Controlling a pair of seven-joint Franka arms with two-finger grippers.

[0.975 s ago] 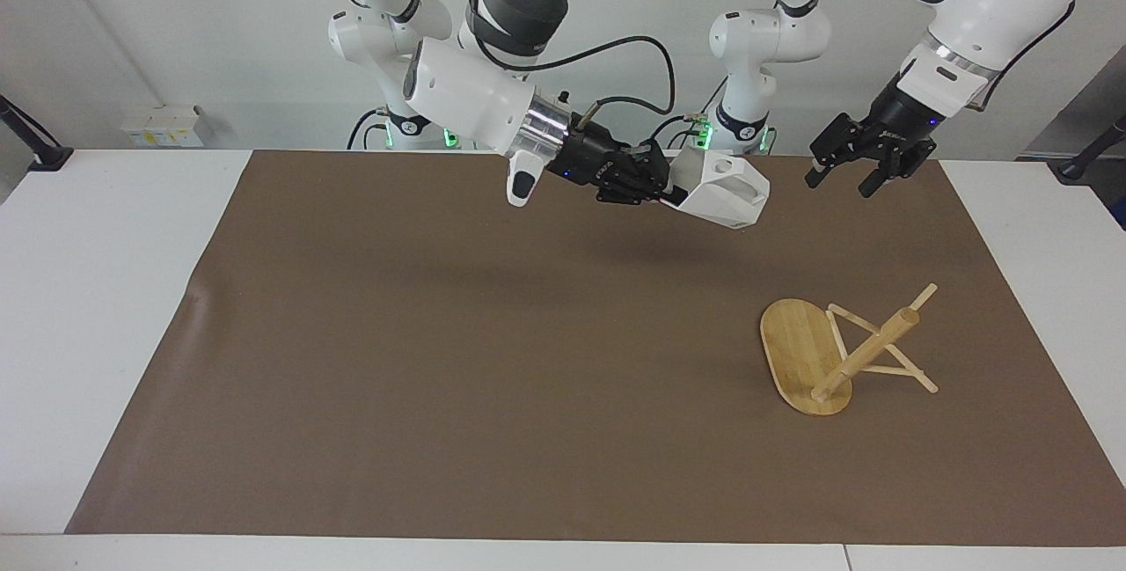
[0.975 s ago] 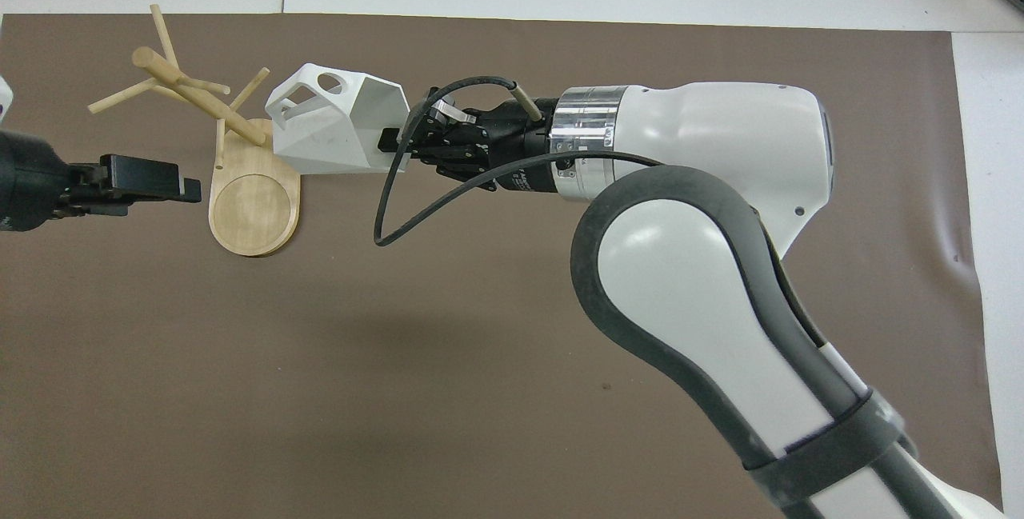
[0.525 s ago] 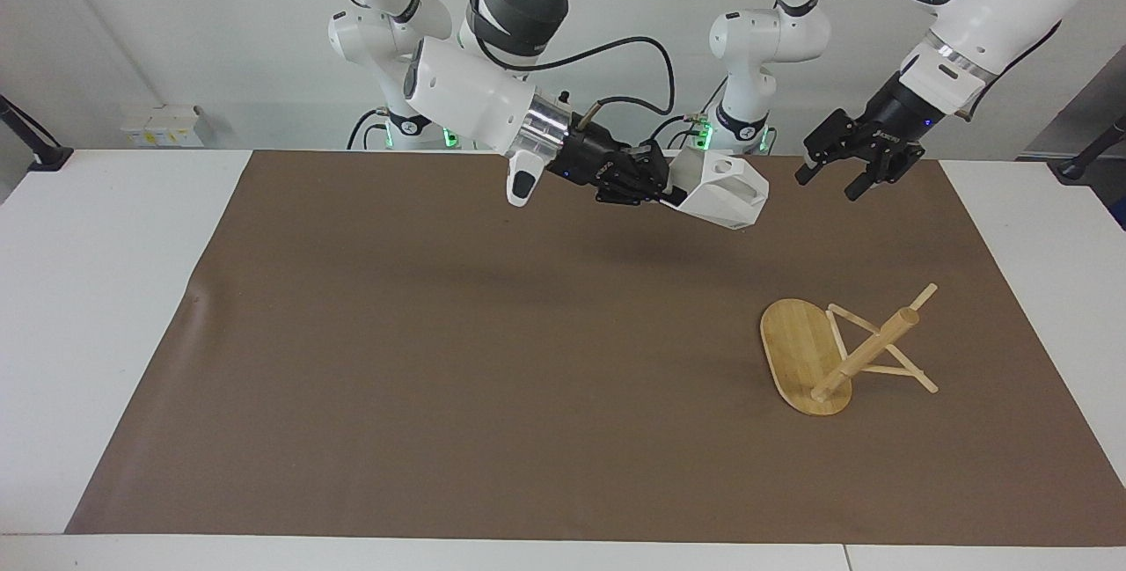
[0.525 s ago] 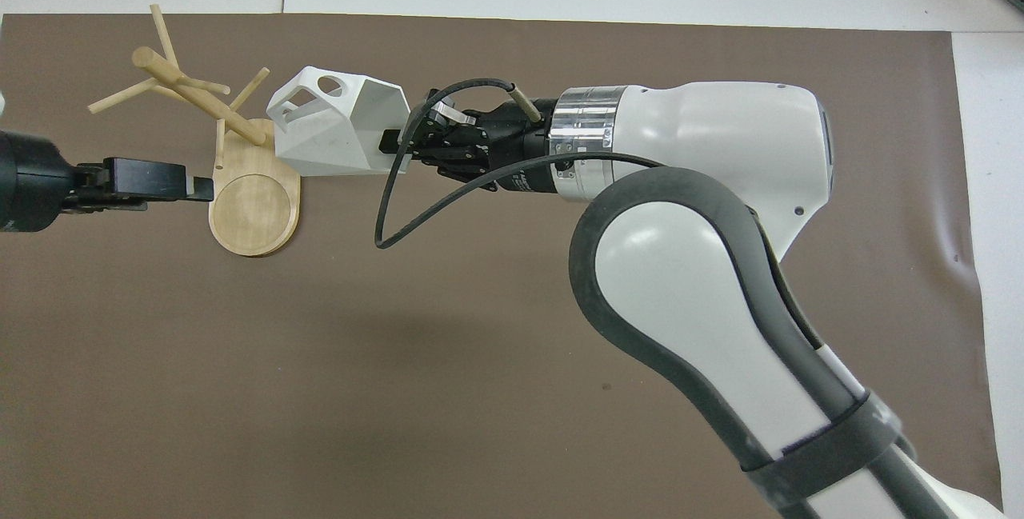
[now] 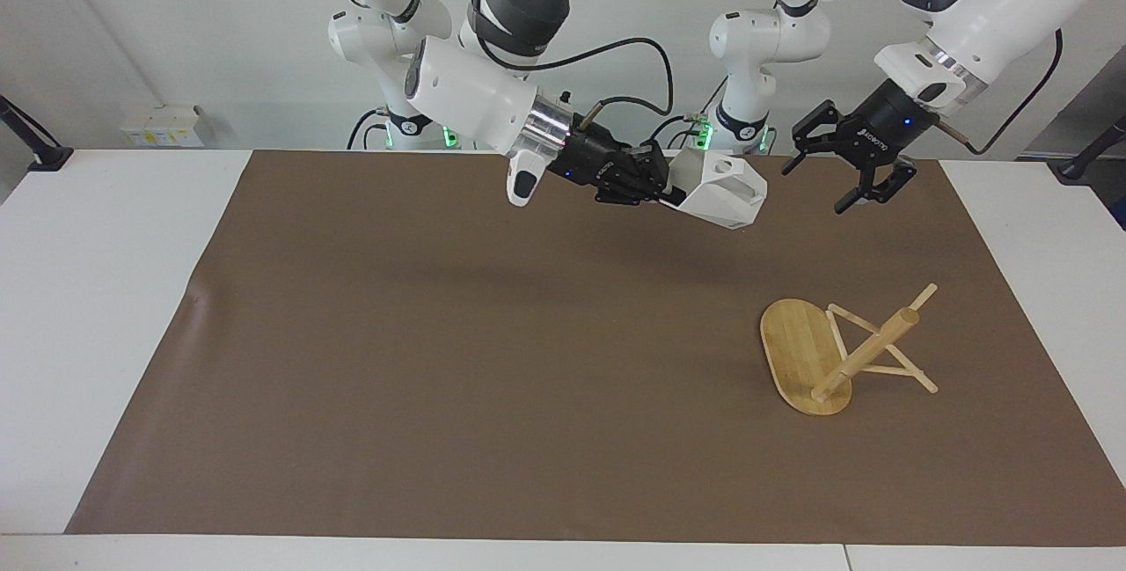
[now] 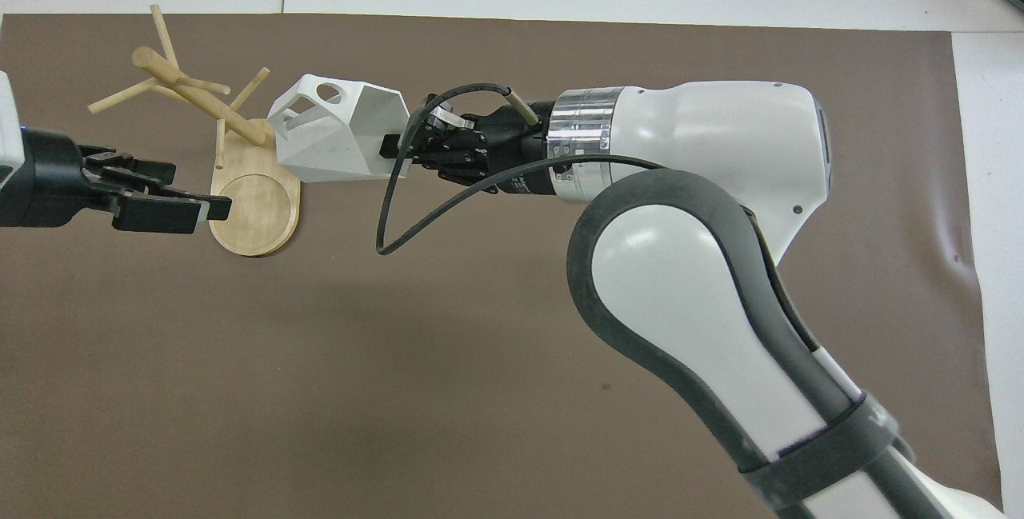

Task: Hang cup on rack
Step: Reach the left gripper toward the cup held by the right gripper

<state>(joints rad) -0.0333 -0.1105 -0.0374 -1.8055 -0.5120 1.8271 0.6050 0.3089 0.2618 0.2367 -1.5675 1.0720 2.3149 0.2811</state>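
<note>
Since a second ago the left gripper point(image 5: 844, 175) has turned, jaws spread and empty, above the rack point(image 5: 844, 351). The right gripper point(image 5: 655, 186) clamps the cup point(image 5: 721, 191), airborne, unhung. From overhead, the cup point(image 6: 332, 131) overlaps the rack point(image 6: 240, 175).

A short pale marking sits on the black body of the left gripper point(image 5: 842, 180) in the upper right of the facing view, and a similar one on the black body of the right gripper point(image 5: 670, 193) near the top centre; neither can be made out letter for letter. No other text, label, number or sign is readable in either view.
</note>
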